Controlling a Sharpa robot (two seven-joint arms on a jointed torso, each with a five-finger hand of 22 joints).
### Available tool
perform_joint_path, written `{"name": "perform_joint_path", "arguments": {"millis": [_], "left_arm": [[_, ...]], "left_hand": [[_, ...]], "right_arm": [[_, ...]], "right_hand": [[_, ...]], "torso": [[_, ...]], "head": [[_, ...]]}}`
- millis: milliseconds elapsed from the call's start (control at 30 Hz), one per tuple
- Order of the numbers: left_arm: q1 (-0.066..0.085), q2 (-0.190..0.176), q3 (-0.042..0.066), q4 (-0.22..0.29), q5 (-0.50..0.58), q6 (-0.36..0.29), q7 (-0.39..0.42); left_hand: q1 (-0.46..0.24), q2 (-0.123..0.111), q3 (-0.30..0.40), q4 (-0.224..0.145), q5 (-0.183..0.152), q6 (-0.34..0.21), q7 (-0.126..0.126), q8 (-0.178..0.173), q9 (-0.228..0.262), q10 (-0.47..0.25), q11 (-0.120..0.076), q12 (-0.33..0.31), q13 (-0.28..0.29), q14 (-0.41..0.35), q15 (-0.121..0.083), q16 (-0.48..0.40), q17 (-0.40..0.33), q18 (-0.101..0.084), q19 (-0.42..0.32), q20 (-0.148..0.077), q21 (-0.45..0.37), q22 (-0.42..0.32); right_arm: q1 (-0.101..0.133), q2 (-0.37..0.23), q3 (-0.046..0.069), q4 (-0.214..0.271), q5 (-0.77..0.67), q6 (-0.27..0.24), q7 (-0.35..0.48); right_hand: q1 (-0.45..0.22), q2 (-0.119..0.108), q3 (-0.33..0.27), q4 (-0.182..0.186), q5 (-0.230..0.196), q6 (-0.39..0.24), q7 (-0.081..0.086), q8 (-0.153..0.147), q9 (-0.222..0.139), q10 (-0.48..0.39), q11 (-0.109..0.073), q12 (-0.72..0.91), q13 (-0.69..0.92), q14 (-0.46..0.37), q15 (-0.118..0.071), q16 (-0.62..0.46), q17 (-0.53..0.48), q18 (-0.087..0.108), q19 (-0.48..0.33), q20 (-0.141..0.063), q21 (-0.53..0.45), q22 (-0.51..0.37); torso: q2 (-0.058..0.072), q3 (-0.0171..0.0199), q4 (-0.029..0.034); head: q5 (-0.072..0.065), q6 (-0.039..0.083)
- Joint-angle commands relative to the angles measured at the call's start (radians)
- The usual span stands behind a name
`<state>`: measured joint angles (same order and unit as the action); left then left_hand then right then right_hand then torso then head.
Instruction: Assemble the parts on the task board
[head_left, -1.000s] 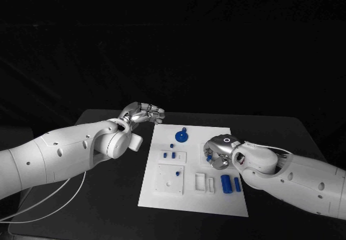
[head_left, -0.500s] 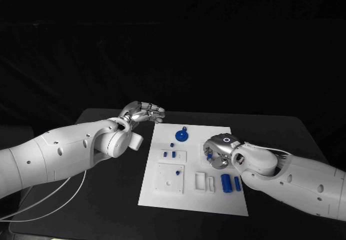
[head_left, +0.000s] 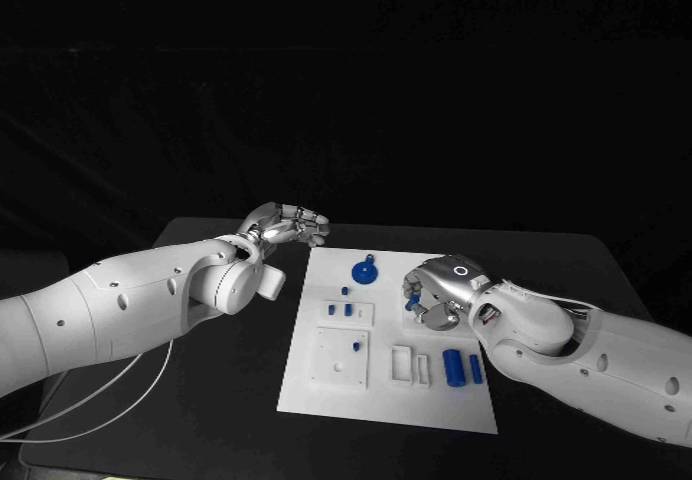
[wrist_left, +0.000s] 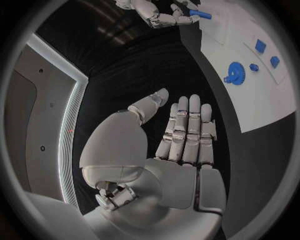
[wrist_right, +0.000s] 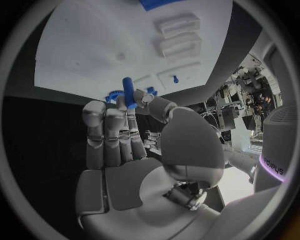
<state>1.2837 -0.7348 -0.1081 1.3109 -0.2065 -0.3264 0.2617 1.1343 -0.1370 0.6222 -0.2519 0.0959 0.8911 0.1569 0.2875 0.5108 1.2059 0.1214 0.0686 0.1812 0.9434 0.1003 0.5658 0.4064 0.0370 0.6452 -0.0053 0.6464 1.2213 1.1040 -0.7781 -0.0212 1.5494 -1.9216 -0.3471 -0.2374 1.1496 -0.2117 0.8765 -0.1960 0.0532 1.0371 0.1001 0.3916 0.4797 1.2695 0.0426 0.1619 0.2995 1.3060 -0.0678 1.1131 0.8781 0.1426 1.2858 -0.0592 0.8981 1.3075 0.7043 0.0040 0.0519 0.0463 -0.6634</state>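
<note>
Head view: right hand (head_left: 437, 292) hovers over the task board's (head_left: 325, 385) right side, pinching a small blue part (wrist_right: 128, 92) at its fingertips; left hand (head_left: 286, 226), released, sits off the board's far-left corner.

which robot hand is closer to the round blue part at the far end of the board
Right. The right robot hand hovers over the task board just beside the round blue part; the left robot hand is off the board's far-left corner.

The left arm reached in from the frame's lower left, its hand (head_left: 286, 226) left of centre with fingers (wrist_left: 187, 125) straight, close together and holding nothing. The right arm came from the lower right; its hand (head_left: 437, 292) hung just right of centre, thumb and a finger (wrist_right: 128, 117) pinching a small blue peg (wrist_right: 128, 91).
</note>
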Motion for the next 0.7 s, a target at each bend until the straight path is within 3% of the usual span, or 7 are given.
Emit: {"name": "perform_joint_path", "arguments": {"millis": [33,300,700], "left_arm": [[0.001,0.004,0.001,-0.001,0.01,0.01,0.012],[0.001,0.01,0.001,-0.01,0.014,0.01,0.013],[0.001,0.023,0.001,-0.02,0.015,0.01,0.013]], "left_hand": [[-0.002,0.006,-0.003,0.005,-0.003,-0.005,0.002,0.006,-0.001,-0.006,-0.001,0.004,-0.001,0.003,0.001,-0.005,0.002,0.007,0.002,0.006,-0.003,0.001],[-0.002,0.007,-0.003,0.005,-0.003,-0.004,0.001,0.007,-0.001,-0.005,-0.002,0.005,-0.001,0.003,0.001,-0.006,0.003,0.007,0.002,0.006,-0.004,0.001],[-0.001,0.007,-0.003,0.005,-0.003,-0.004,0.001,0.007,-0.001,-0.004,-0.002,0.005,-0.001,0.003,0.001,-0.008,0.005,0.007,0.002,0.006,-0.004,0.002]], "right_arm": [[-0.001,0.003,0.001,0.027,-0.01,-0.049,0.008],[-0.005,0.078,0.0,0.05,0.023,-0.045,0.029],[-0.069,0.216,-0.027,0.029,-0.002,-0.024,0.042]], "right_hand": [[0.0,0.005,0.007,0.002,-0.004,0.006,0.0,0.006,0.001,0.053,-0.011,0.006,0.001,-0.004,-0.012,0.002,0.0,0.119,0.004,-0.007,0.006,0.018],[0.001,0.005,0.008,0.003,-0.004,0.006,0.0,0.006,0.002,0.053,-0.011,0.006,0.002,-0.004,-0.012,0.002,0.0,0.119,0.004,-0.008,0.007,0.018],[0.002,0.007,0.011,0.003,-0.004,0.004,0.0,0.004,0.002,0.051,-0.011,0.005,0.004,-0.004,-0.012,0.001,0.0,0.119,0.005,-0.009,0.007,0.018]], "torso": [[0.0,0.0001,-0.0004],[0.001,0.0005,0.0009],[0.001,-0.0027,0.004]], "head": [[0.004,0.0],[0.014,-0.001],[0.034,-0.006]]}}
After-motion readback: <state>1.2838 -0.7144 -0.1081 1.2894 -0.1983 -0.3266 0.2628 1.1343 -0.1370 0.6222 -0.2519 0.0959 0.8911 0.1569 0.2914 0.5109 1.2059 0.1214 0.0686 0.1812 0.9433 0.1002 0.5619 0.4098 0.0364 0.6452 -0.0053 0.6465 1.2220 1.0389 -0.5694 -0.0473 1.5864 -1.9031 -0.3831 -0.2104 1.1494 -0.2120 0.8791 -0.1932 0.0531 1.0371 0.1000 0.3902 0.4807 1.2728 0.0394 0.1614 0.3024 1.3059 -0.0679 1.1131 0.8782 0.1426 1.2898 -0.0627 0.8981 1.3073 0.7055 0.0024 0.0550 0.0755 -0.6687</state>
